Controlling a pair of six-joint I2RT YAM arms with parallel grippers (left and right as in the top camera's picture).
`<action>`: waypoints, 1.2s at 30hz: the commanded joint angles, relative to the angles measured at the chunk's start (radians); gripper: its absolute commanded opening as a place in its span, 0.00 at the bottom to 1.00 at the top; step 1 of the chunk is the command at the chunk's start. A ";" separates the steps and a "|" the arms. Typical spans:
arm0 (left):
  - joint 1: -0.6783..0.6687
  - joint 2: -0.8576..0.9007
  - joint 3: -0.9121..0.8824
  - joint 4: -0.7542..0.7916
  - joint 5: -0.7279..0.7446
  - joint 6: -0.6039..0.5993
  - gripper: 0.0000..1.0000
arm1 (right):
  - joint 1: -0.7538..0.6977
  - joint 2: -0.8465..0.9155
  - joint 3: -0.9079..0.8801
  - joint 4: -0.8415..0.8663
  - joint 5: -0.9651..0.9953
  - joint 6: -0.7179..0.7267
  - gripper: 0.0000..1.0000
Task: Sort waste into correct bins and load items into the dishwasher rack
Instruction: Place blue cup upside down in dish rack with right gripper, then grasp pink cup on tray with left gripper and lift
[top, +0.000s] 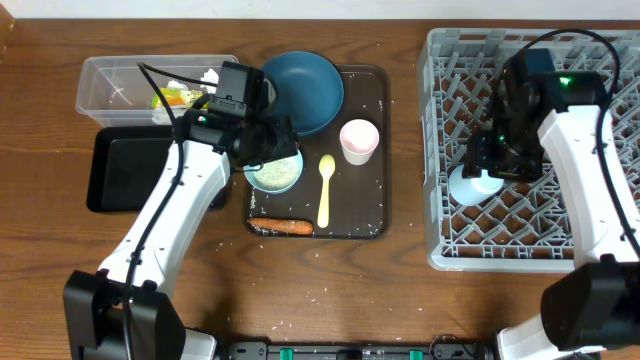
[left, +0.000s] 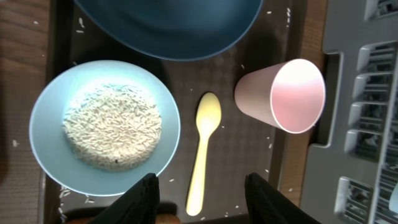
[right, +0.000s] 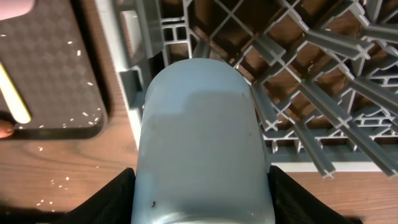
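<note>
**Operator:** Where's the light blue cup (right: 199, 124)?

**Spotter:** It's clamped in your right gripper (right: 204, 190), 1 finger on each side of its wall. Its long axis runs straight ahead of the gripper. The dishwasher rack (top: 436, 230) lies ahead and to the gripper's right, and the cup hangs over the side of the rack nearest the serving tray (left: 249, 162). I'd judge it needs to sit squarely over the pegs before you release it.

**Operator:** And the left side?

**Spotter:** Your left gripper (left: 202, 190) hovers with its fingers apart, holding nothing. The pale yellow spoon (left: 205, 149) lies directly ahead. Its handle end shows between the 2 fingers and its long axis points away from the gripper, so closing would pinch across the handle. The light blue bowl (left: 46, 124) of rice (left: 112, 127) sits ahead to the gripper's left, and the pink cup (left: 283, 96) ahead to its right. Your left arm is the nearer arm for all 3.
</note>
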 joint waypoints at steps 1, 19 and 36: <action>-0.011 -0.007 0.002 -0.002 -0.044 0.024 0.47 | -0.008 0.025 -0.008 0.011 0.026 -0.020 0.46; -0.050 0.020 0.002 0.042 -0.094 0.023 0.49 | -0.008 0.047 -0.099 0.106 -0.003 -0.013 0.99; -0.208 0.317 0.002 0.412 -0.095 0.022 0.58 | -0.008 -0.045 0.097 0.061 -0.031 -0.021 0.99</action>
